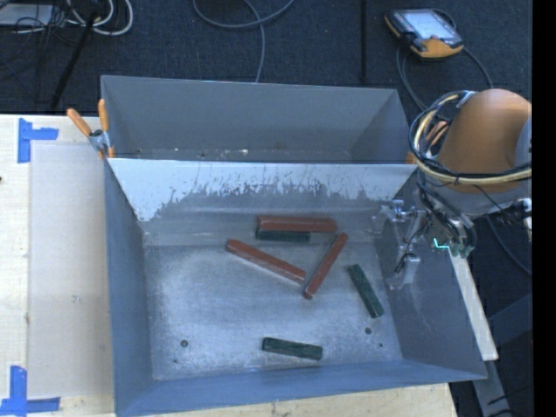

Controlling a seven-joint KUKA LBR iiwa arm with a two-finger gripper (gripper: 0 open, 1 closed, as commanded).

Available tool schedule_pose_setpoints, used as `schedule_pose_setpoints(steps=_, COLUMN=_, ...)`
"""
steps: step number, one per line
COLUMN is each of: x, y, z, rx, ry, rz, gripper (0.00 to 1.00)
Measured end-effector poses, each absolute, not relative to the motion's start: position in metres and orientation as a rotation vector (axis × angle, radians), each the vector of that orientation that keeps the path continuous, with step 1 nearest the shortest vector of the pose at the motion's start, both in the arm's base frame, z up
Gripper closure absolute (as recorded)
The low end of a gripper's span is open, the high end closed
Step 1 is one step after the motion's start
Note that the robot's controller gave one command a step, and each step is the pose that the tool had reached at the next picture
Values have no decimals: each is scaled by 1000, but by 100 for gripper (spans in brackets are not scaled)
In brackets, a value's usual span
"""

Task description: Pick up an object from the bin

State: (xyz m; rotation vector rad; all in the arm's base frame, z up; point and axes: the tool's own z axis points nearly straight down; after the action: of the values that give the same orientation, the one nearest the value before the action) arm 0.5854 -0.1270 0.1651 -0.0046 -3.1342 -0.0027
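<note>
The tool (403, 263) hangs by the right wall of the bin (261, 146); I cannot tell whether it stands apart or together. Nearest it, just to its left and slightly lower, lies a tilted dark green bar (366, 290). There are six bars in all. Three are green, counting the front green bar (292, 347) and the back green bar (282, 235). Three are red-brown: the back brown bar (300, 224), the long brown bar (265, 261) and the slanted brown bar (325, 266).

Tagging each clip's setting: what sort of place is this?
Probably a robotics lab: a grey bin of loose sticks, the arm's gripper at its right side, cables and a pendant on dark carpet behind.
</note>
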Motion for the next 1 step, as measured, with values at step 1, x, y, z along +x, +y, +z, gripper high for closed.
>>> schedule_pose_setpoints(steps=1, x=587, y=-127, z=169, rx=-1, ry=-3142, rz=0, gripper=0)
